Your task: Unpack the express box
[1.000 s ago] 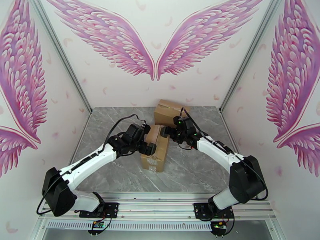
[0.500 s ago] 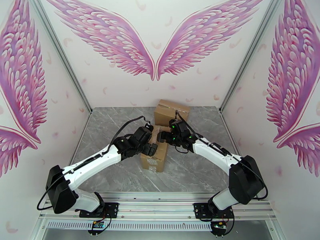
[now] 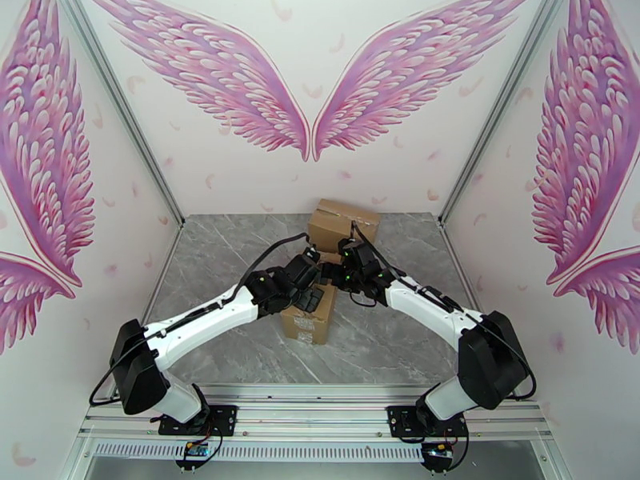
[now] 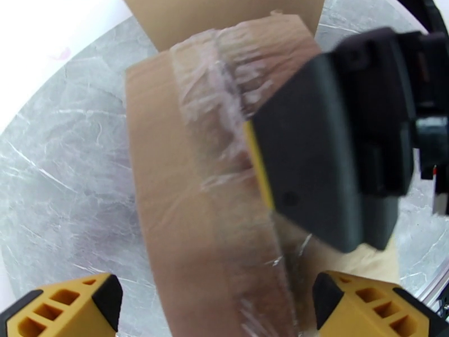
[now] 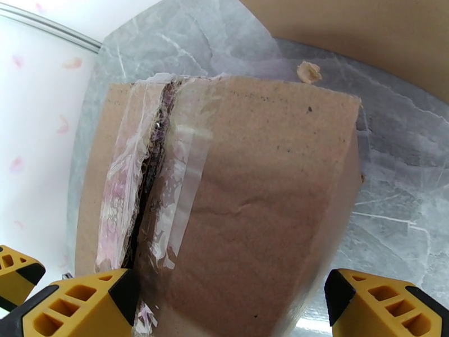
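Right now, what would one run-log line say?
left gripper: open, over taped box | right gripper: open, over taped box | tape seam: split open | second box: behind

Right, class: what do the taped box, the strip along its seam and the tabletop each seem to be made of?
The box: brown cardboard, matte, fibrous where the seam has split. The strip: clear plastic tape, glossy and wrinkled, cardboard showing through. The tabletop: grey with white veins, slightly shiny; real stone or printed laminate, I cannot tell.

Both arms inward, L tool (image 4: 218, 287) & R tool (image 5: 231, 282) wide open.
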